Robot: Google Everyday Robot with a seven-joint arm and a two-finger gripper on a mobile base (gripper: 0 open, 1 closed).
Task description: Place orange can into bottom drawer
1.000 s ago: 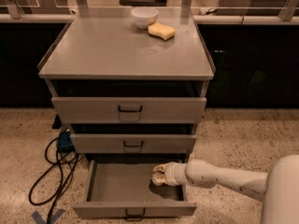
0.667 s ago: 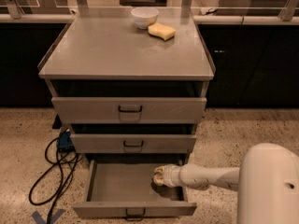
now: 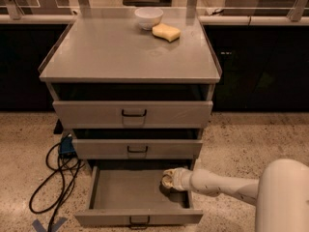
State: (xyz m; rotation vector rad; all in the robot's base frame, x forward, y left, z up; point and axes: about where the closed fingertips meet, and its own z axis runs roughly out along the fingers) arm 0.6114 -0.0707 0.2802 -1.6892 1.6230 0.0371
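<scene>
The bottom drawer of the grey cabinet is pulled open, a wide shallow grey tray with a small dark handle on its front. My white arm reaches in from the lower right. My gripper is low inside the drawer at its right side, close to the floor of the tray. A small tan-orange rounded shape shows at the gripper's tip; it looks like the orange can, mostly hidden by the gripper. I cannot tell whether it rests on the drawer floor.
The two upper drawers are slightly open. A white bowl and a yellow sponge sit on the cabinet top. Black cables and a blue box lie on the floor at left. My arm's white body fills the lower right.
The gripper has stayed at the right side of the bottom drawer. My arm's white body has come further into view at the lower right.
</scene>
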